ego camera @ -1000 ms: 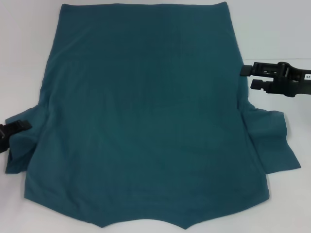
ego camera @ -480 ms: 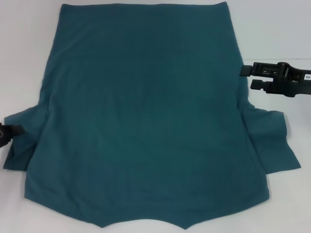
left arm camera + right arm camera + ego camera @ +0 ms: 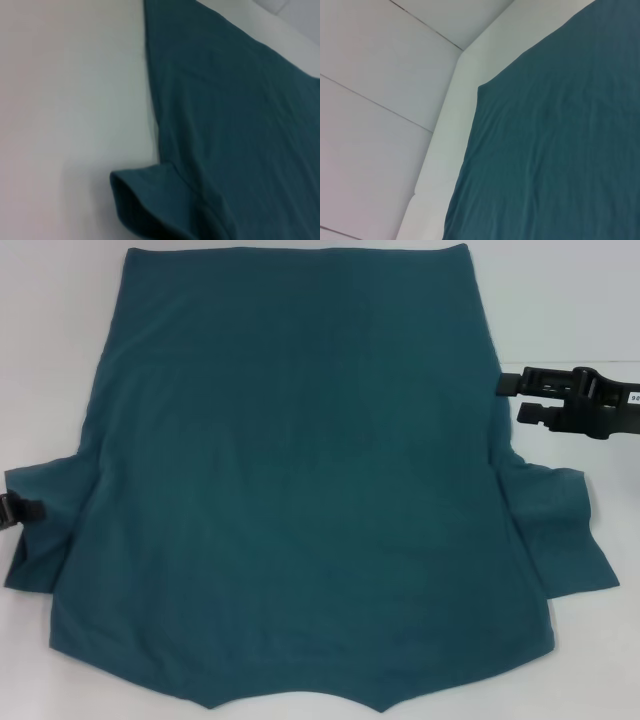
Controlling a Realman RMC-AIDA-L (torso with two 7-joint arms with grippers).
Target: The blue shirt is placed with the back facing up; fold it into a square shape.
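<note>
The blue shirt (image 3: 300, 470) lies spread flat on the white table (image 3: 570, 300), plain side up, hem at the far end and collar at the near edge. Its left sleeve (image 3: 45, 535) and right sleeve (image 3: 560, 530) stick out sideways. Only a black tip of my left gripper (image 3: 20, 510) shows at the picture's left edge, gripping the left sleeve. My right gripper (image 3: 520, 398) hovers open by the shirt's right side edge, above the right sleeve, holding nothing. The left wrist view shows the sleeve (image 3: 145, 205) with its cuff curled up. The right wrist view shows the shirt's (image 3: 560, 140) far corner.
White table surface (image 3: 65, 110) runs along both sides of the shirt. The table's far edge (image 3: 445, 125) meets a pale panelled wall (image 3: 380, 60) just beyond the hem.
My left gripper has closed on the left sleeve. The right gripper has not moved. The left sleeve has shifted slightly outward; the rest of the shirt lies as before.
</note>
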